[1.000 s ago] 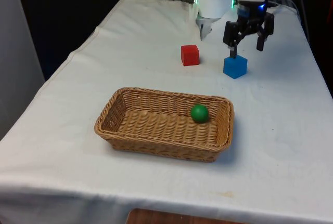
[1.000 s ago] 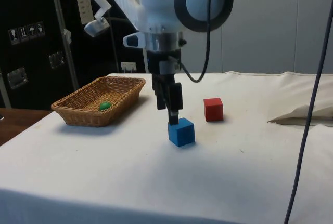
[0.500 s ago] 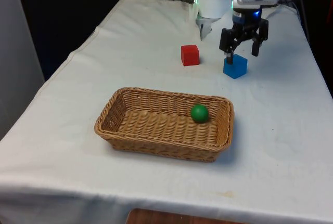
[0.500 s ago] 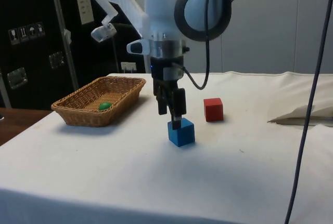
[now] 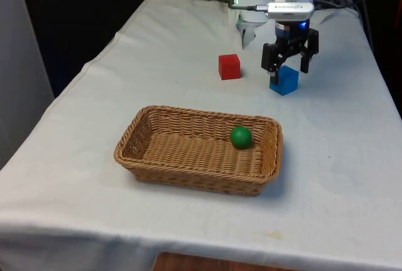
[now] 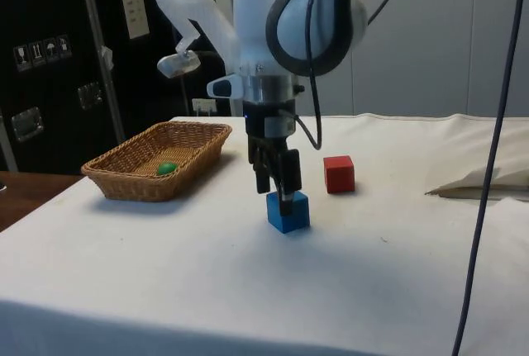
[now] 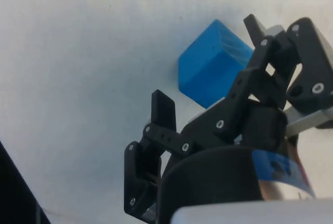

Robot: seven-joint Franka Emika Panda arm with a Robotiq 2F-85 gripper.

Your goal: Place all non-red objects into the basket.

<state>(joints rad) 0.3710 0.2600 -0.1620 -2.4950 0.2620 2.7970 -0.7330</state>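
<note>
Blue cube (image 5: pixel 284 80) sits on white-clothed counter (image 5: pixel 157 70) near far edge, beside red cube (image 5: pixel 229 66). Black two-finger jaws (image 5: pixel 290 61) spread apart, straddling it from above. Green ball (image 5: pixel 240 136) lies in brown wicker basket (image 5: pixel 157 151).

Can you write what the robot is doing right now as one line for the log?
gripper: open, over blue cube | green ball: in basket | red cube: on table

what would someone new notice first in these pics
Probably the black tool, open and poised right over the blue cube at the table's far end, with a red cube on the front view's left of it. Next, the wicker basket nearer the camera, with a green ball inside.
</note>
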